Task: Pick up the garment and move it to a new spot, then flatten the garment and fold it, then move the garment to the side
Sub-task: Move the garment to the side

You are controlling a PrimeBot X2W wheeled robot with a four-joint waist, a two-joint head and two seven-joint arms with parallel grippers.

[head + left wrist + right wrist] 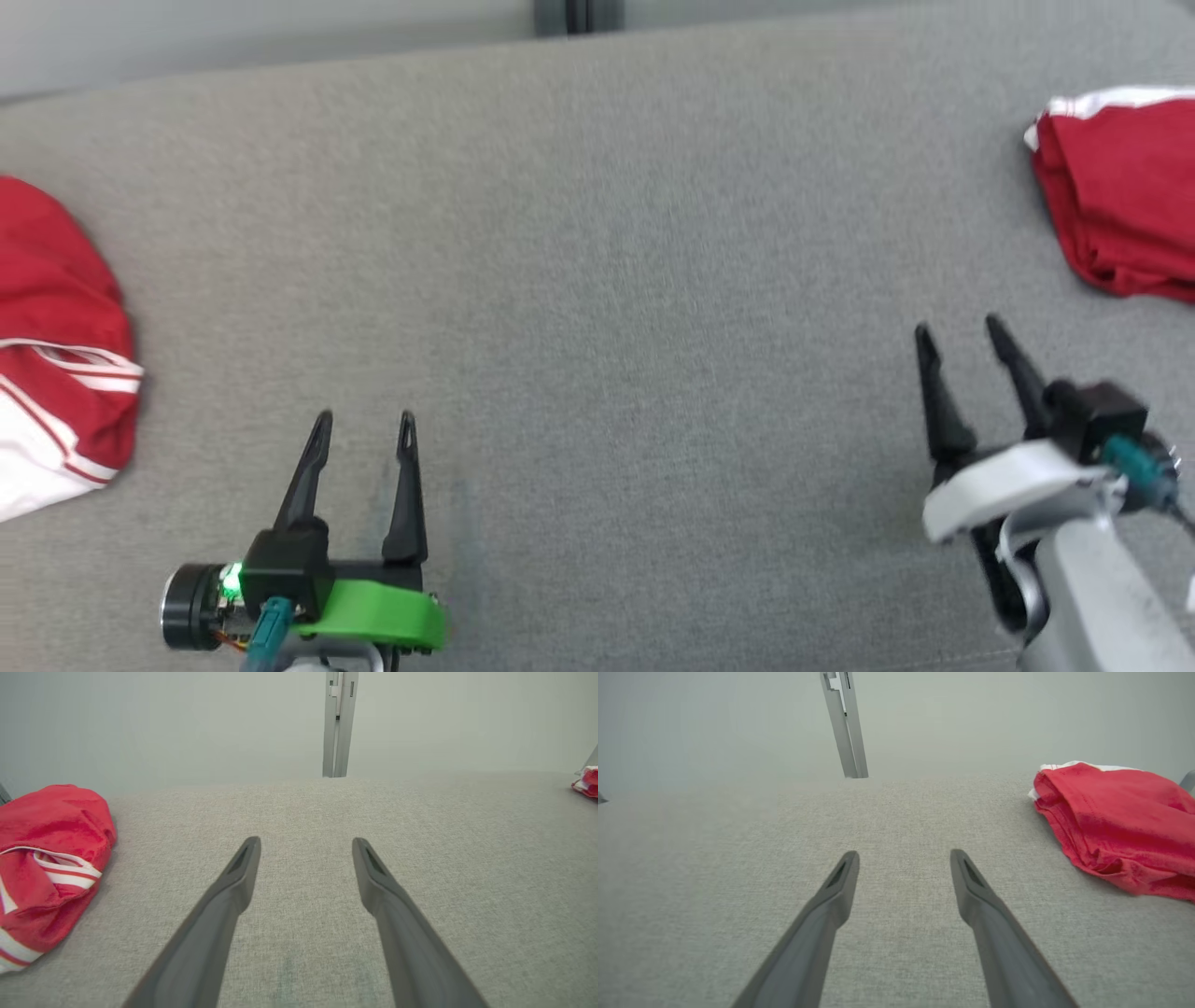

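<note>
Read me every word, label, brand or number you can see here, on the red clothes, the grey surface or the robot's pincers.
No readable text anywhere.
Crumpled red garment with white stripes: stripes only, no print.
Folded red garment with white trim: plain.
Grey woven fabric surface: no markings.
Left pincer, right pincer: no labels.

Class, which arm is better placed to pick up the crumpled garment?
Left, probably: the left gripper is open and nearer the crumpled garment; the right gripper sits by the folded garment.
</note>
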